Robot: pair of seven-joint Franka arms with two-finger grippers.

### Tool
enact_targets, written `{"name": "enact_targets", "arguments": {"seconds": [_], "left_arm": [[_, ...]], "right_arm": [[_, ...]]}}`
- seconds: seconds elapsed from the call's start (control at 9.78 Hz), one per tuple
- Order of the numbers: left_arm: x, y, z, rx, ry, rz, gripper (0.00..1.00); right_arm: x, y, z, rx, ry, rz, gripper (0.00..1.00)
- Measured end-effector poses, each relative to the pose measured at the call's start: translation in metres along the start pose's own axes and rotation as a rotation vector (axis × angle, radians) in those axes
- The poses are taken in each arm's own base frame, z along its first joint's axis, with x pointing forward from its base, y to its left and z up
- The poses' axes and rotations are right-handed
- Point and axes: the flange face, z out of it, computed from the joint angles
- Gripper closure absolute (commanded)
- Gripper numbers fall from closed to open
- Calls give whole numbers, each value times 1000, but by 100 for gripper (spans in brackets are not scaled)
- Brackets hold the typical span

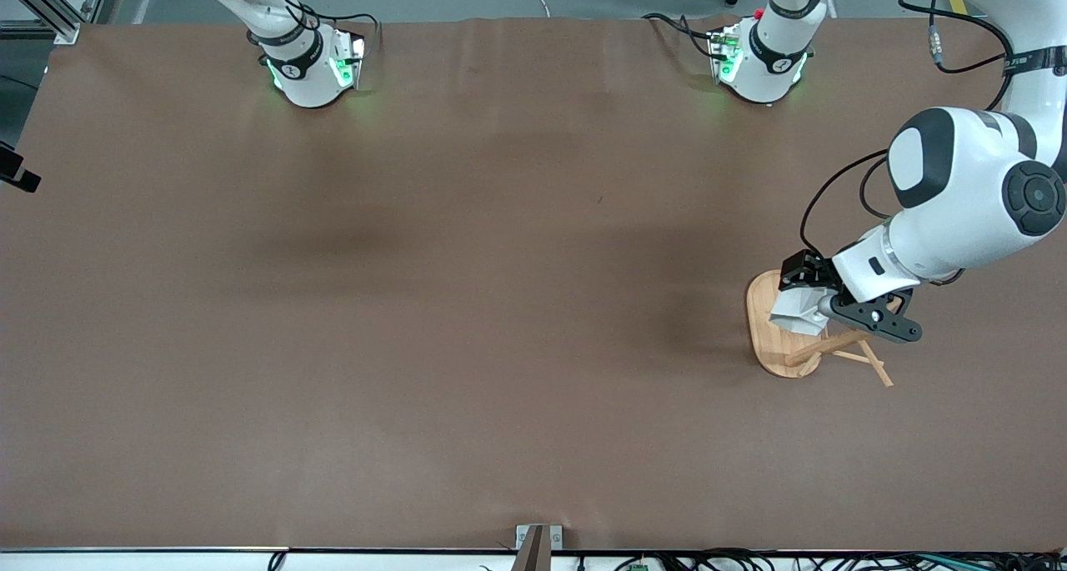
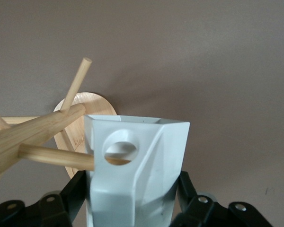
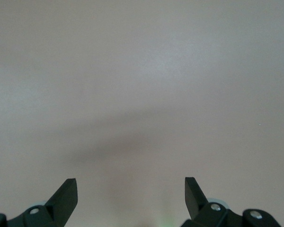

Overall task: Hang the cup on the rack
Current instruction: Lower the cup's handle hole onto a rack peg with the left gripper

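Observation:
My left gripper point(image 1: 802, 292) is shut on the white faceted cup point(image 1: 794, 313) and holds it over the oval base of the bamboo rack point(image 1: 771, 342) at the left arm's end of the table. In the left wrist view the cup point(image 2: 146, 161) sits between the black fingers point(image 2: 75, 189) of my left gripper point(image 2: 132, 191), handle up. A thin peg point(image 2: 52, 155) of the rack point(image 2: 33, 135) reaches the handle, and its tip shows through the round hole point(image 2: 120, 147). My right gripper point(image 3: 131, 189) is open and empty over bare table; that arm waits.
The brown table point(image 1: 467, 304) stretches wide toward the right arm's end. Other pegs of the rack point(image 1: 875, 369) stick out toward the front camera. The arm bases point(image 1: 308, 67) stand along the table's edge farthest from the front camera.

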Motion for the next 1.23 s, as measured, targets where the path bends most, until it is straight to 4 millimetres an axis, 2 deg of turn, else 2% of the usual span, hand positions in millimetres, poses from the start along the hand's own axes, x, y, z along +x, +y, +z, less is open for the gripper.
{"name": "enact_targets", "arguments": {"seconds": [0.61, 0.82, 0.92, 1.02, 1.12, 1.23], "left_arm": [[7, -6, 19, -51, 23, -19, 96], [6, -12, 19, -49, 24, -27, 94], [5, -13, 18, -48, 24, -29, 83], [5, -14, 18, -47, 25, -31, 24], [5, -15, 18, -47, 25, -33, 0], [5, -15, 18, -47, 25, -33, 0]], "right_arm": [[0, 6, 0, 8, -1, 13, 0], [0, 6, 0, 13, -1, 13, 0], [0, 6, 0, 14, -1, 13, 0], [0, 6, 0, 15, -1, 14, 0], [0, 6, 0, 17, -1, 14, 0], [0, 6, 1, 19, -1, 16, 0]]}}
